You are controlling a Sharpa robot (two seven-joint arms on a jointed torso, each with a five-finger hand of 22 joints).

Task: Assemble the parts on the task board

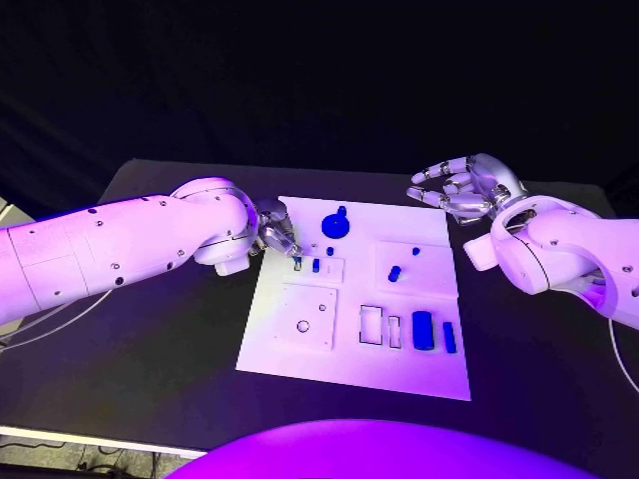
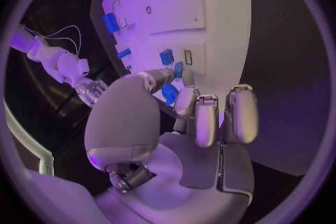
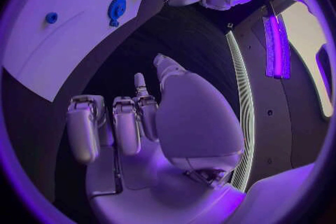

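Nearest us, the task board [image 1: 351, 354] has its front edge well in from the table [image 1: 147, 349] edge, dark tabletop open on both sides. A blue cylinder [image 1: 422, 330] and a slim bar [image 1: 449, 337] lie at its near right. Mid-board, the left hand [image 1: 276, 236] reaches over the left edge, pinching a small blue part [image 2: 169, 93] at its fingertips. Farther back sits the blue gear [image 1: 335, 226]. The right hand [image 1: 463, 188] hovers off the far right corner, fingers curled in, holding nothing.
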